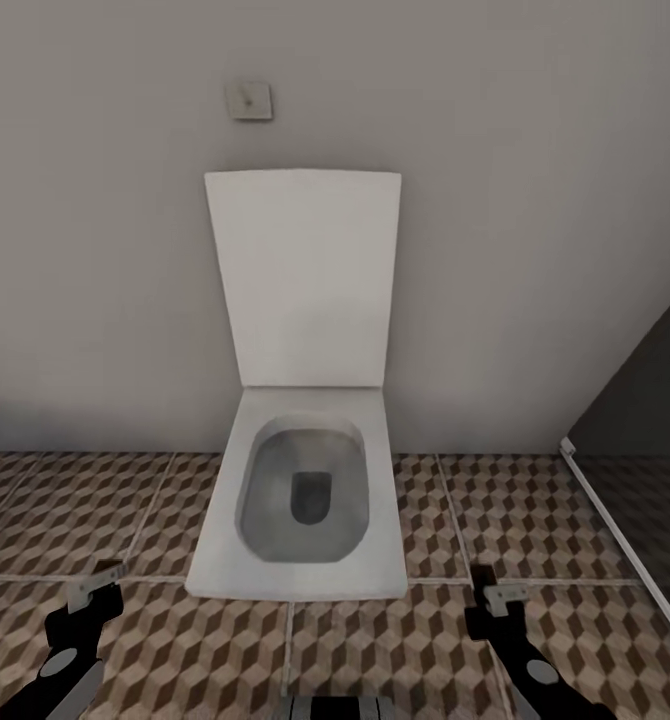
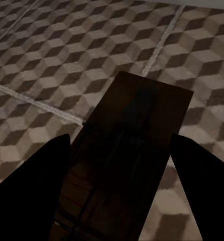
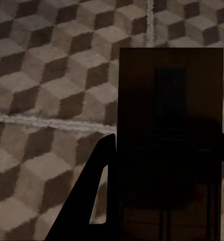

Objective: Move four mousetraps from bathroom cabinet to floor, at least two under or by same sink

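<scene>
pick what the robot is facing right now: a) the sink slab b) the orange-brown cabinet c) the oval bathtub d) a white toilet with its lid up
d, the head view shows a square white toilet with its lid raised against the wall, standing on the cube-pattern bathroom floor.

Bathroom: white toilet point(image 1: 300, 500), cube-patterned floor tiles point(image 1: 495, 520).

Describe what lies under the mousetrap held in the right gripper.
Under the mousetrap in the right gripper lies cube-patterned bathroom floor with a pale grout line; the tiles directly beneath are covered by the board.
</scene>
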Robot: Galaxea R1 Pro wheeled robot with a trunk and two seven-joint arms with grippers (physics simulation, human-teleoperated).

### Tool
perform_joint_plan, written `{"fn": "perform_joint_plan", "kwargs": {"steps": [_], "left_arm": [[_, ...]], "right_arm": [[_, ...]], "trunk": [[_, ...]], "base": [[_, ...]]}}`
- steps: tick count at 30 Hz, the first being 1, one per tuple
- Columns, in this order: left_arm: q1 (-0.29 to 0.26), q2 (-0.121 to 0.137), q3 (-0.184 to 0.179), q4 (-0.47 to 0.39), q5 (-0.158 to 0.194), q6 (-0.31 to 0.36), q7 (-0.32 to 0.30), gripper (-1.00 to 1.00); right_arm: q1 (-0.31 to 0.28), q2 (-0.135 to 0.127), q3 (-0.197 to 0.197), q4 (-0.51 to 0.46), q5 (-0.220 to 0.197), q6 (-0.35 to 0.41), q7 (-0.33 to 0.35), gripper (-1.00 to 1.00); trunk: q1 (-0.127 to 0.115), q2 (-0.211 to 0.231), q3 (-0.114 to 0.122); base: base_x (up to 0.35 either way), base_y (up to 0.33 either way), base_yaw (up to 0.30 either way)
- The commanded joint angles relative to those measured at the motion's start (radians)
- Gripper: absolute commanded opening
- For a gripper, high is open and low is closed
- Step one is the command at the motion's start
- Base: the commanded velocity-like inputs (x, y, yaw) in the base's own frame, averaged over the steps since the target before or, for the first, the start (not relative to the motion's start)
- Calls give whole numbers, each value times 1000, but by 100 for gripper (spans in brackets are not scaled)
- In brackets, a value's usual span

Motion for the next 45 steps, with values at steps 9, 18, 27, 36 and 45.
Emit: {"fn": "perform_joint_plan", "kwargs": {"steps": [9, 18, 27, 36, 45], "left_arm": [[-1, 1, -9, 1, 8, -5, 5, -100], [-1, 1, -9, 1, 8, -6, 3, -100], [-1, 2, -9, 1, 9, -5, 2, -100], [-1, 20, -2, -11, 12, 96, 4, -100], [-1, 51, 76, -13, 14, 103, -1, -100]], "right_arm": [[-1, -6, -42, 0, -9, -4, -4, -100], [-1, -6, -48, 0, -9, -1, -4, -100], [-1, -6, -48, 0, -8, 0, -3, -100], [-1, -6, -48, 0, -7, 0, -2, -100], [-1, -6, -48, 0, -7, 0, -2, -100]], "trunk": [[4, -2, -36], [8, -5, -70], [12, -7, -105], [16, -9, -140], [20, -11, -171]], "base": [[0, 0, 0], [0, 0, 0], [0, 0, 0], [0, 0, 0], [0, 0, 0]]}}
